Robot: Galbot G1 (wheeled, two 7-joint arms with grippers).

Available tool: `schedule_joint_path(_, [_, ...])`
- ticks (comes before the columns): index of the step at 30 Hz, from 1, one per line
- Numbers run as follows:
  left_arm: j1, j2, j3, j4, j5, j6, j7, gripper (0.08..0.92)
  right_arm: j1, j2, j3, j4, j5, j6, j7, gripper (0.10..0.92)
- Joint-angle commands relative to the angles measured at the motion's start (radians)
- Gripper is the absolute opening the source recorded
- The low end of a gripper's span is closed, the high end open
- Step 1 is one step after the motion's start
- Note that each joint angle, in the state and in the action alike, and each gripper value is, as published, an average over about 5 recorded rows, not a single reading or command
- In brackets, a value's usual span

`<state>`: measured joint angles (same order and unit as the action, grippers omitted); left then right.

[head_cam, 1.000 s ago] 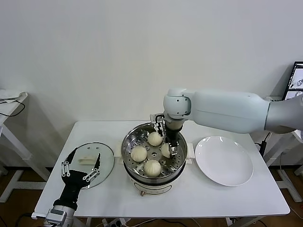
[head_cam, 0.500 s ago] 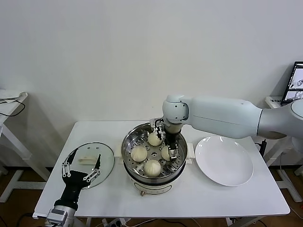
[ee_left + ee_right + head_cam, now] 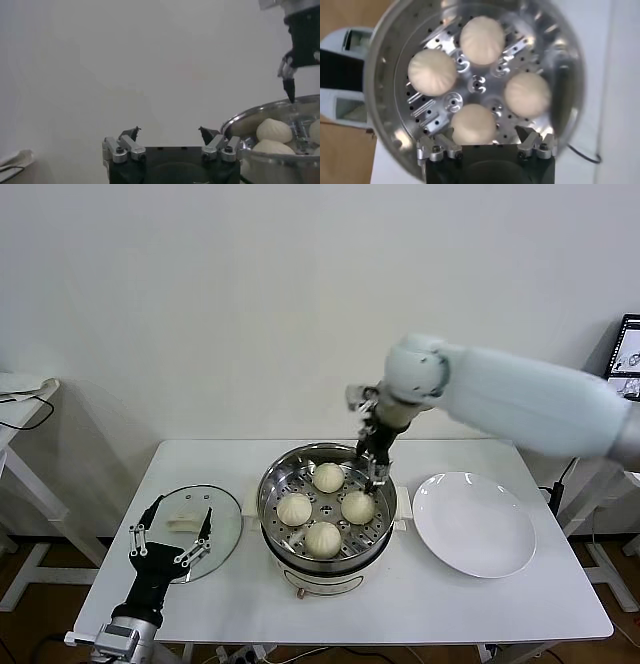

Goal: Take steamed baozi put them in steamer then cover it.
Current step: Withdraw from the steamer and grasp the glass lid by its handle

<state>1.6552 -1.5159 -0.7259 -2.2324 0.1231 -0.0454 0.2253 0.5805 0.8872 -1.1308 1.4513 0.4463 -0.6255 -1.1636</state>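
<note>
The steamer (image 3: 272, 484) stands mid-table with several cream-white baozi on its perforated tray, among them one at the back (image 3: 328, 477) and one at the right (image 3: 358, 507). My right gripper (image 3: 378, 472) is open and empty, hanging just above the steamer's right rim. The right wrist view looks straight down on the steamer (image 3: 379, 95), with a baozi (image 3: 473, 123) between and below the open gripper (image 3: 485, 135). The glass cover (image 3: 226, 529) lies flat on the table left of the steamer. My left gripper (image 3: 182, 509) is open over the cover, high above its cream handle (image 3: 185, 524).
A flat white plate (image 3: 473, 524) lies bare to the right of the steamer. The left wrist view shows the left gripper (image 3: 169, 132), the steamer's rim (image 3: 250, 120) and the right gripper (image 3: 290, 82) above it. A wall stands behind the table.
My right gripper let go of the baozi at the tray's right side and rose up and to the right, out of the steamer. The left arm has hardly moved.
</note>
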Motion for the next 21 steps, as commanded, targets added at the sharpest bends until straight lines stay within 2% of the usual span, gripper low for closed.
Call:
schedule_joint_path(1, [-0.056,0.012,-0.031,0.005,-0.094,0.118,0.046,0.823,-0.267,-0.387,0.435,0.128,0.158,0.172,0.279,0.823])
schedule_joint_path(6, [-0.090,0.013,-0.032,0.035,-0.099,0.114,0.040,0.823,-0.656,-0.545,0.762,0.215,0.328,0.393,0.660,0.823])
schedule_joint_path(10, [-0.115,0.012,-0.026,0.071,-0.090,0.079,0.034,0.823,-1.105,-0.566,1.127,0.280,0.385,0.536,0.898,0.823])
schedule_joint_path(16, [-0.153,0.015,-0.007,0.115,-0.086,0.008,0.003,0.823,-1.618,-0.353,1.648,0.351,0.386,0.598,1.095,0.823])
schedule_joint_path(21, [-0.183,0.014,0.007,0.154,-0.092,-0.013,-0.021,0.823,-1.841,-0.140,1.824,0.448,0.285,0.633,1.148,0.823])
